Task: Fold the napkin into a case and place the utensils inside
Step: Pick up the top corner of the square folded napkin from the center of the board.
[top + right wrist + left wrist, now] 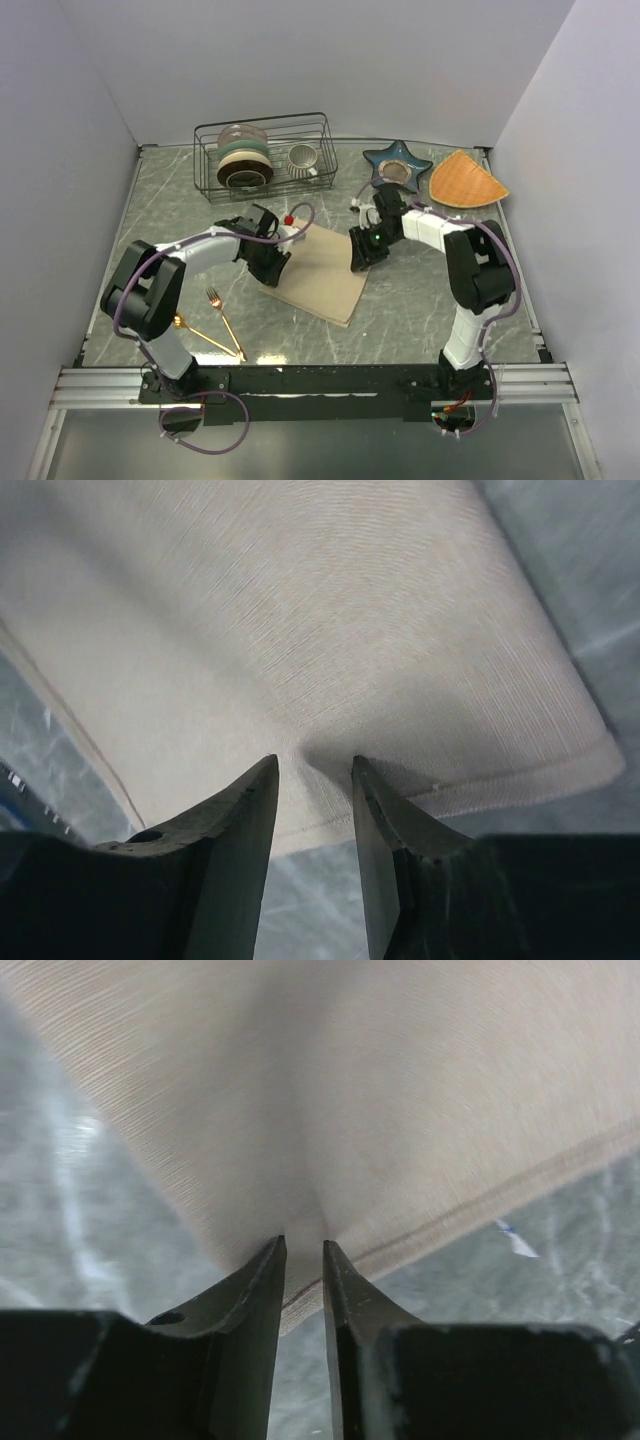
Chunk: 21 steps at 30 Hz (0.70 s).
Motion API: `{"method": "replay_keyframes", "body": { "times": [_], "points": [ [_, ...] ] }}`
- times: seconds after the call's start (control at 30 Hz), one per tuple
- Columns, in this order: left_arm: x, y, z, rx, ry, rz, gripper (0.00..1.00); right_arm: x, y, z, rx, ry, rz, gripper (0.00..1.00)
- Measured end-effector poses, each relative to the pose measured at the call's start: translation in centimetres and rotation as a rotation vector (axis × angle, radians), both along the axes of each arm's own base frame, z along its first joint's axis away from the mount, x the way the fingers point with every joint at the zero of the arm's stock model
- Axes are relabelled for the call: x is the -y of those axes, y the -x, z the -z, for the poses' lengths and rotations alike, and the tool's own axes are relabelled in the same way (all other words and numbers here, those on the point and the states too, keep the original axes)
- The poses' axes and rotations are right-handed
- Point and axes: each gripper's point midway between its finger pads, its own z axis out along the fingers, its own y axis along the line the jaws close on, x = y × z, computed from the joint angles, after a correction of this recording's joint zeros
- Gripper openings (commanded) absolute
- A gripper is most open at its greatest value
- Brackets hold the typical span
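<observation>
Only the overhead view shows the whole layout: the napkin [320,278] lies folded on the grey marble table [420,300], about midway between the two arms; the left gripper [272,268] sits on its left edge and the right gripper [361,258] on its far right edge. The cloth is tilted; its longer sides seem to run from far left to near right, though the arms cover part of the outline, so that axis is hard to fix. Near left of the cloth and well apart from it lie the gold fork [226,322] and the gold spoon [205,337]; their handles meet at the near end in a V, with the tines and bowl pointing far-left. A wire rack [265,155] of dishes, a blue star-shaped dish [397,165] and an orange mat [466,180] stand along the far side.

The wrist views show what the overhead hides. On the left, the fingers [262,1290] stand nearly together, opening over the napkin's edge, and the fabric tents up from the tips; a stitched hem runs off to the right. On the right, the fingers [245,810] stand somewhat wider, opening over a pucker of cloth just inside the hem.
</observation>
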Motion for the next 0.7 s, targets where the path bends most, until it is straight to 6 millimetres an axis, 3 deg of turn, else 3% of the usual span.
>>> {"method": "replay_keyframes", "body": {
  "times": [0.17,0.3,0.37,0.47,0.57,0.7],
  "points": [
    [-1.0,-2.2,-0.3,0.024,-0.007,0.004,0.43,-0.7,5.8,-0.4,-0.097,-0.044,-0.047,0.48],
    [-0.1,-2.6,-1.5,0.04,0.048,0.058,0.54,-3.0,11.6,-2.0,-0.191,-0.112,-0.138,0.52],
    [0.5,-2.4,-2.5,0.054,0.102,0.084,0.57,-4.0,12.9,-3.2,-0.22,-0.15,-0.168,0.52],
    [1.3,-1.4,-5.4,0.124,0.199,0.129,0.6,-4.1,11.9,-4.5,-0.219,-0.18,-0.146,0.52],
    [2.0,0.8,-8.8,0.243,0.304,0.208,0.58,-3.2,9.2,-5.6,-0.177,-0.202,-0.082,0.52],
    [5.0,5.1,-10.4,0.328,0.37,0.388,0.54,-2.2,6.1,-6.8,-0.122,-0.219,-0.02,0.52]
  ]
}}
